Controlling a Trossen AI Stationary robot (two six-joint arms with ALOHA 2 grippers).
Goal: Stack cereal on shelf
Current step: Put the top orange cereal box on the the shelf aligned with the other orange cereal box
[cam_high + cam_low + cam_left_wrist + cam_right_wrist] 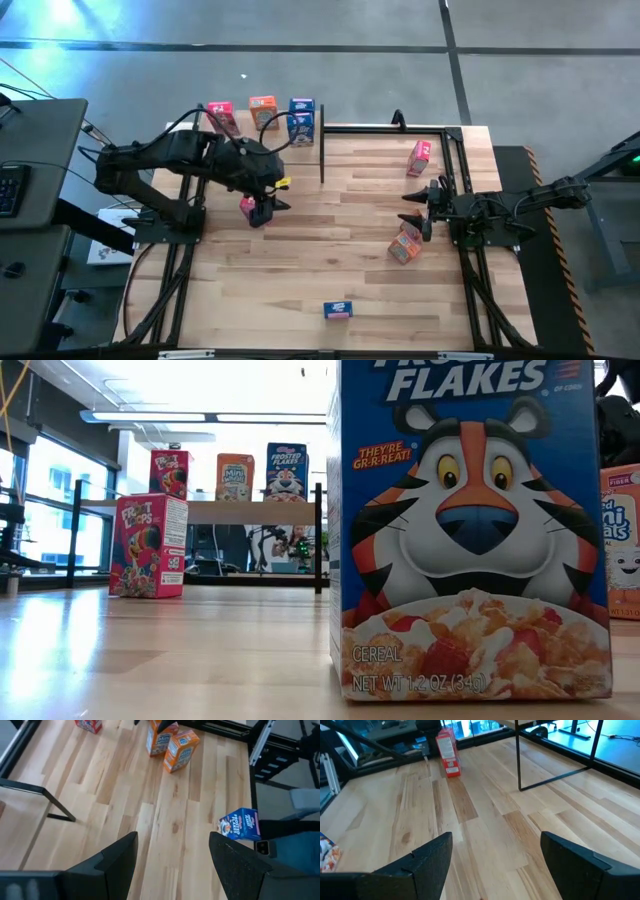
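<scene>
The shelf (250, 511) stands at the table's far left, and one pink-red (220, 115), one orange (263, 110) and two blue cereal boxes (301, 118) stand on its board. Another pink-red box (247, 206) stands upright on the table. My left gripper (264, 207) hangs open just beside and above it, with nothing between its fingers (172, 845). My right gripper (420, 210) waits open at the right, low over the table (495, 845). Two orange boxes (405, 243) sit just near of it.
A pink-red box (419, 157) stands at the far right, and a blue box (338, 310) stands near the front edge, filling the low view (470, 530). A black shelf post (322, 155) rises at the table's far middle. Bare planks lie between the arms.
</scene>
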